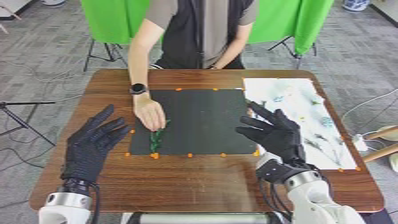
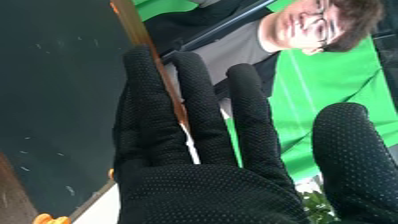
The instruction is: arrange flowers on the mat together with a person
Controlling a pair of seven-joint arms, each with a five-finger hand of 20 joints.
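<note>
Greenery (image 1: pixel 156 140) lies on dark mat (image 1: pixel 204 122), touched by person's hand (image 1: pixel 149 113); left hand (image 1: pixel 87 145) and right hand (image 1: pixel 277 137) loosely spread.

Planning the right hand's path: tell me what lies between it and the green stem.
Only bare black mat lies between the right hand and the green stem, as the head view shows.

The straight, black-gloved fingers (image 2: pixel 204 115) show against the dark mat (image 2: pixel 53 90) and green cloth (image 2: pixel 298 90).
</note>
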